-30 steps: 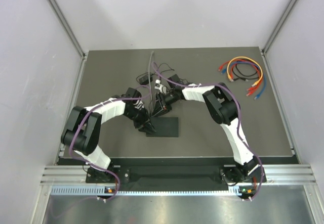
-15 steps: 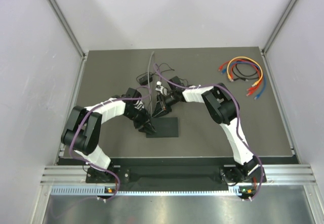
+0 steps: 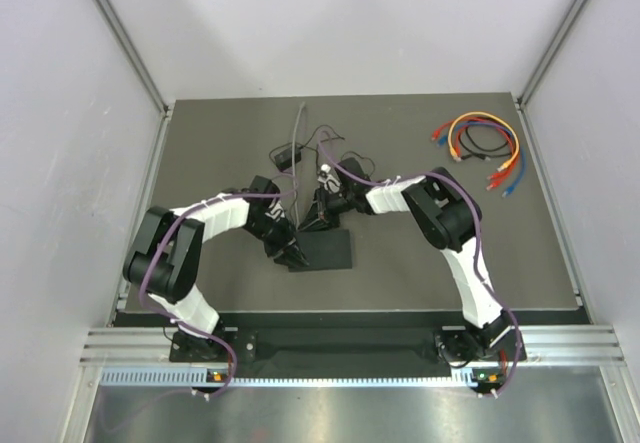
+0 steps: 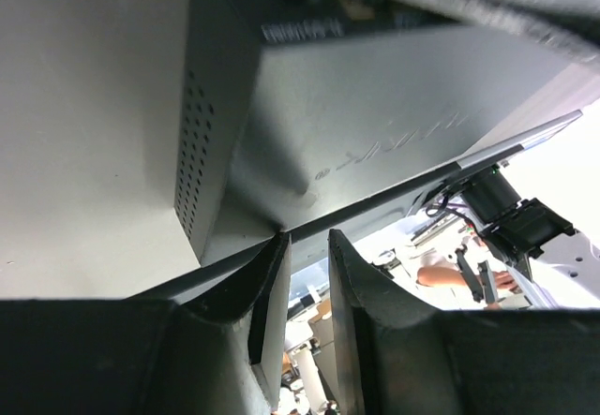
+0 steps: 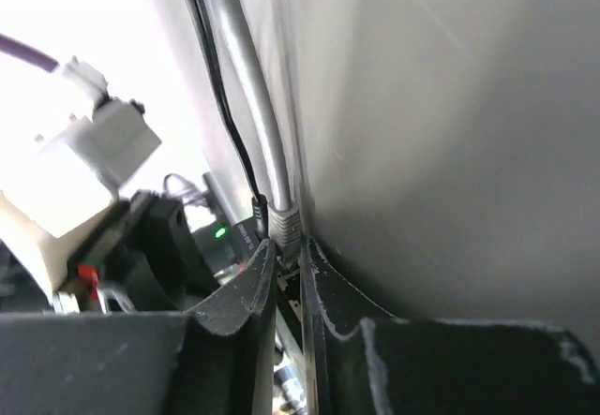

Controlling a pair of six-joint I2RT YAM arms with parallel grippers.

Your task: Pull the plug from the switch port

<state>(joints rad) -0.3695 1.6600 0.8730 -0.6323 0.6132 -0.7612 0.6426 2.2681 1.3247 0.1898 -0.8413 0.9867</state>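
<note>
your right fingers (image 5: 246,293) pinch the plug (image 5: 288,224) of the grey cable (image 5: 246,87) at the far edge of the switch (image 3: 335,253), flat on the desk (image 3: 420,263); your left fingers (image 4: 267,284) stand slightly apart at its near-left corner.

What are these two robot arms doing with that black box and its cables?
They are working to unplug a cable from the black network switch lying between them. The right gripper has its fingers pinched around the grey plug at the switch's far edge, beside a thin black cable. The left gripper sits at the switch's near-left corner, apparently steadying it, though whether it truly grips is unclear. The plug is not out yet.
</note>
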